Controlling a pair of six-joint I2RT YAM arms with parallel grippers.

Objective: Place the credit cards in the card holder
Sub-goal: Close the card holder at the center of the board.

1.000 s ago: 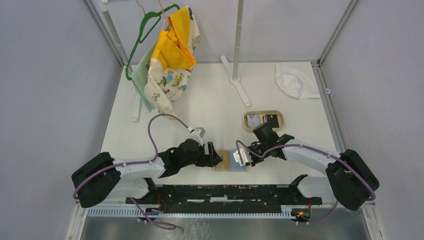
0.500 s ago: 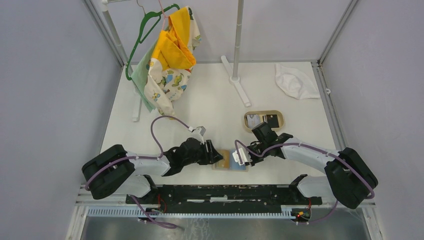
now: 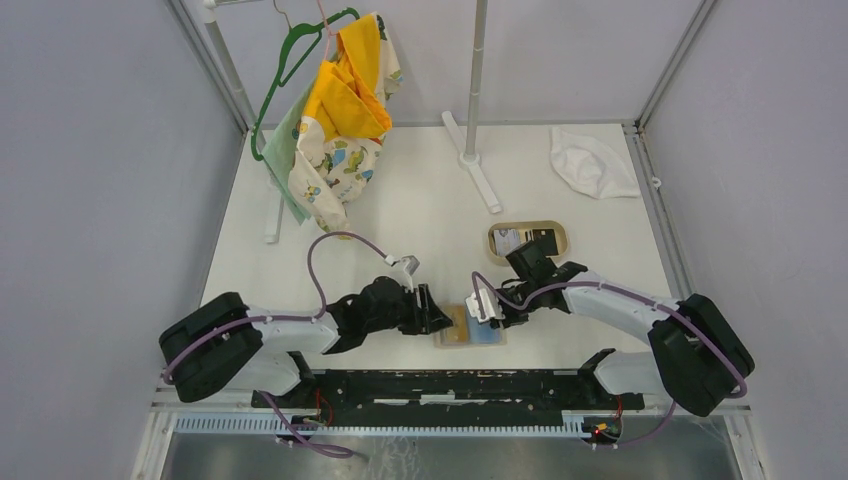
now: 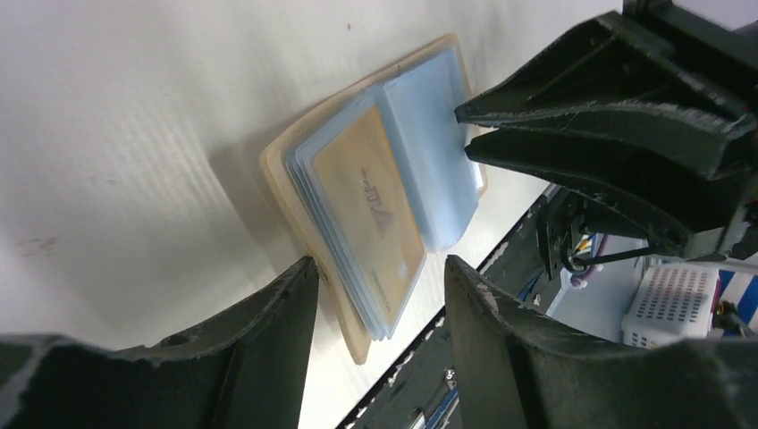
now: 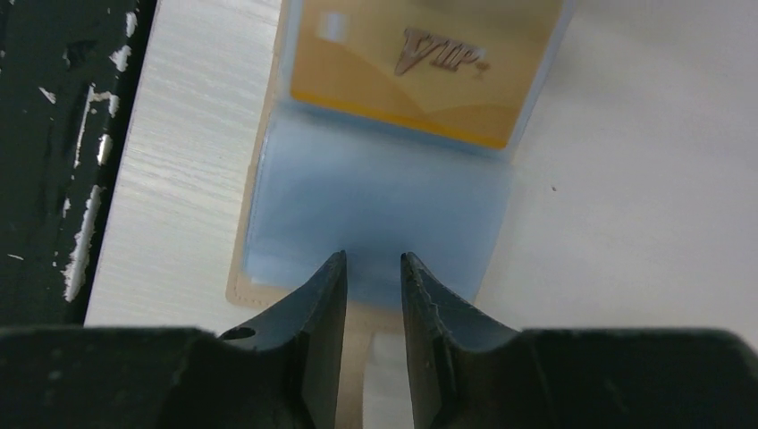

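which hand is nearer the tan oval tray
Right. The right hand sits just in front of the tray; the left hand is farther off to its left, past the card holder.

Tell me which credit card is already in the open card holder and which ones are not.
The gold card marked VIP sits inside a blue sleeve of the card holder between the two tools. The others, a white-grey one and a dark one, lie in the oval tray.

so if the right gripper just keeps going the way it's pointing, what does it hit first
Most likely the blue sleeve of the open card holder. The right gripper has its tips at that sleeve's near edge, jaws slightly apart. Further along lies the gold VIP card. Whether the tips already touch is unclear.
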